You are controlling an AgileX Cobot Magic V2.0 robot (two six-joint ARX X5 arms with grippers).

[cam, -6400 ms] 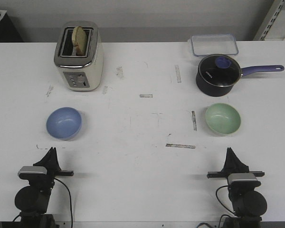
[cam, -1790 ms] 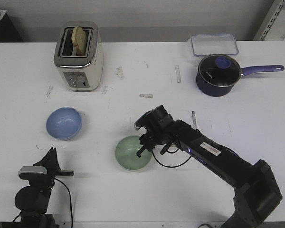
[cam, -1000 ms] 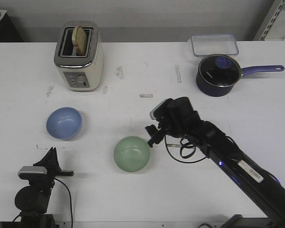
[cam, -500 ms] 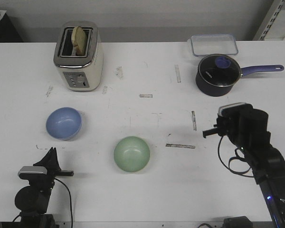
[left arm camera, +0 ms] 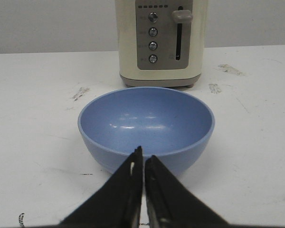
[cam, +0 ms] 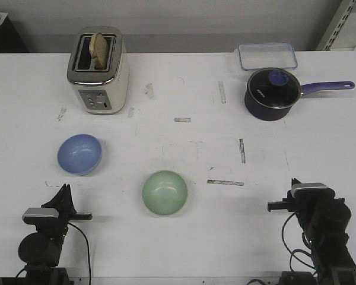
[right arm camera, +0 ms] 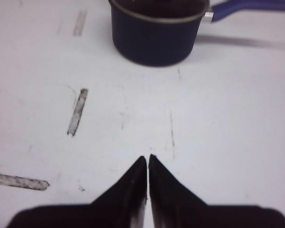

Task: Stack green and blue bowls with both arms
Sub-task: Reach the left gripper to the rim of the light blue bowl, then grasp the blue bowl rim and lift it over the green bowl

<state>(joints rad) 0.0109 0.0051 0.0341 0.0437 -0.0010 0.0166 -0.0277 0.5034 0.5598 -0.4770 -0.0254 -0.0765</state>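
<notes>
I see the green bowl (cam: 165, 192) sitting upright on the white tabletop (cam: 184, 89), lower centre of the front view, nothing touching it. Blue bowl (cam: 79, 154) sits centre left of the frame, also upright, well apart from the green one. Not stacked.

My left claw (cam: 63, 194) is parked at the lower left edge, just below the blue bowl in the frame; in the left wrist view its fingers (left arm camera: 130, 190) are pressed together, holding nothing, tips pointing at the near wall of the blue bowl, toaster (left arm camera: 160, 42) behind it. My right claw (cam: 295, 185) is at the lower right, well apart from both bowls; right wrist view shows its fingers (right arm camera: 154, 190) pressed together and empty over bare tabletop, pointing toward the navy saucepan (right arm camera: 156, 29).

Toaster with bread in its slot is upper left of the front view, saucepan and a clear container (cam: 267, 56) upper right.
</notes>
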